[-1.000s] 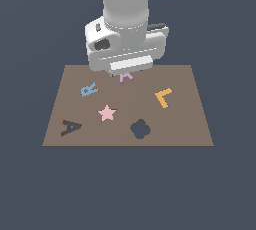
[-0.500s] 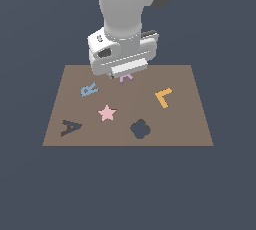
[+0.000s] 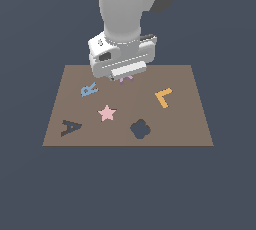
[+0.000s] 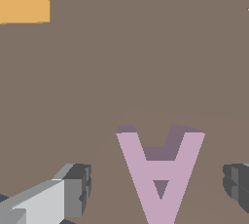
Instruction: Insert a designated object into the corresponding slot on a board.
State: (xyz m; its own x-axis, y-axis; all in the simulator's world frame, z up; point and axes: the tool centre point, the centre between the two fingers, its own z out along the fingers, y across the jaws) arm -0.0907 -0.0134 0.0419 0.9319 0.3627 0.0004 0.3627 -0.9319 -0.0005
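The designated object, a lilac-purple letter A (image 4: 160, 174), lies flat on the brown board (image 3: 185, 124) near the middle of its far edge. In the exterior view only a sliver of the A (image 3: 127, 78) shows under the hand. My gripper (image 4: 156, 185) is open and straddles it, one fingertip (image 4: 75, 189) on each side with a gap to the block. In the exterior view the gripper (image 3: 122, 76) hangs low over the board. The slot (image 3: 70, 127), a dark A-shaped recess, is at the board's near corner on the exterior view's left, uncovered.
A light-blue R (image 3: 89, 90), a pink star (image 3: 106, 112) and an orange L (image 3: 163, 97) lie on the board. A dark flower-shaped recess (image 3: 140, 129) sits near the front edge. The orange L (image 4: 26, 1) also shows in the wrist view.
The hand has turned about its wrist and come down closer to the board over the purple A. The pieces on the board have not moved.
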